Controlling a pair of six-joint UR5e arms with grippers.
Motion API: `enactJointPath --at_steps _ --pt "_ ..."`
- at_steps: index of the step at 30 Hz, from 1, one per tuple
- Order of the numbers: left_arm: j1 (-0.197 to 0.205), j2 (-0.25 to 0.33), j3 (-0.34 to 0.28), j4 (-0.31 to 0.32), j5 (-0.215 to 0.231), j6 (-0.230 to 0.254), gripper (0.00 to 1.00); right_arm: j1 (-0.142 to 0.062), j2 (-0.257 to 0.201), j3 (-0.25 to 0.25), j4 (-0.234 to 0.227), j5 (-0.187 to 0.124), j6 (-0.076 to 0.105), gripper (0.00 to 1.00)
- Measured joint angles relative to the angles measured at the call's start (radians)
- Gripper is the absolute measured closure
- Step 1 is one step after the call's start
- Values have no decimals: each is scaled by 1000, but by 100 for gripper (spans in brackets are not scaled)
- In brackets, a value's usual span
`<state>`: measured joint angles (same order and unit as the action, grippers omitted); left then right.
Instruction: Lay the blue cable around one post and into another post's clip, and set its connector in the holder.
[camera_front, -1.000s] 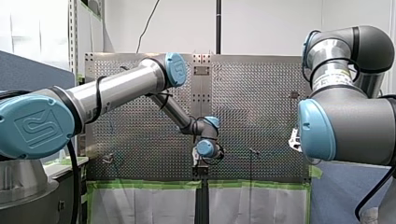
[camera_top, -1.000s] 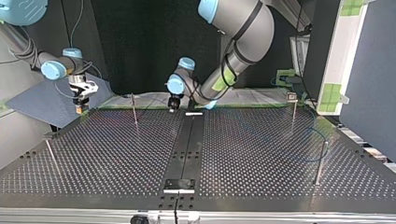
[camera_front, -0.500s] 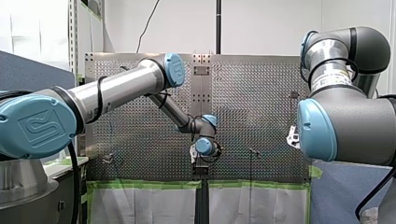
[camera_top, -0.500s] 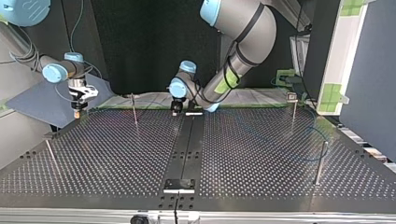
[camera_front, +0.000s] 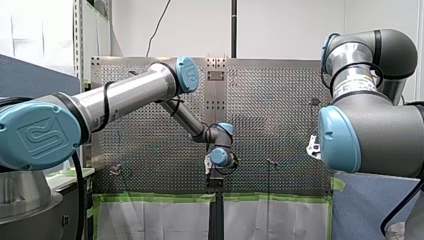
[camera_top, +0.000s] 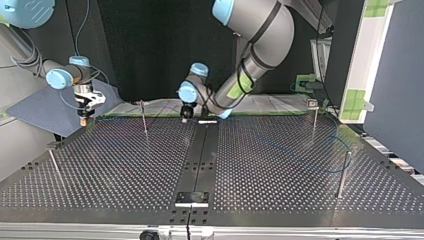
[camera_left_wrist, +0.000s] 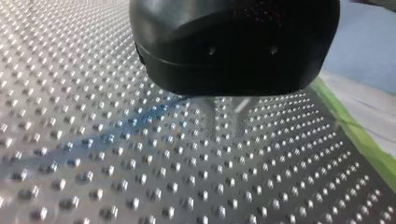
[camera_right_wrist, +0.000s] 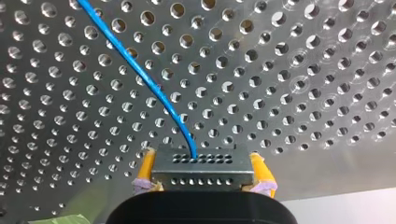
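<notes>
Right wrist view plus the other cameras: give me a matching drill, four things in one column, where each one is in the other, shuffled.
Things:
1. connector
2. blue cable
3. left pincer
4. green tape

Places:
A. lining the table edge
B. beside the end of the black centre strip nearest the arms, top view
C. clamped between the yellow pads
D. leaving the connector and running across the perforated table

Pairs: 1-C, 2-D, 3-B, 4-A.
</notes>
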<state>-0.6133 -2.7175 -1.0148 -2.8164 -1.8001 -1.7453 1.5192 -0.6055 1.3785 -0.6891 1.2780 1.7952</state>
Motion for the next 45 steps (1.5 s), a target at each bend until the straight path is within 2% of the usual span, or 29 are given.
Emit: enactJointPath --at_steps 12,20,26,34,45 --pt "-35 7 -63 -43 -42 36 0 12 3 0 20 -1 0 100" --pt "-60 44 -120 -32 -25 59 0 15 4 0 48 -3 0 100" --pt "-82 76 -126 -26 -10 61 0 17 5 0 55 -3 0 100" --pt "-101 80 -127 -27 -1 61 0 17 7 0 55 -3 0 100" --pt "-165 86 -125 -29 4 63 0 18 8 0 55 -4 4 100"
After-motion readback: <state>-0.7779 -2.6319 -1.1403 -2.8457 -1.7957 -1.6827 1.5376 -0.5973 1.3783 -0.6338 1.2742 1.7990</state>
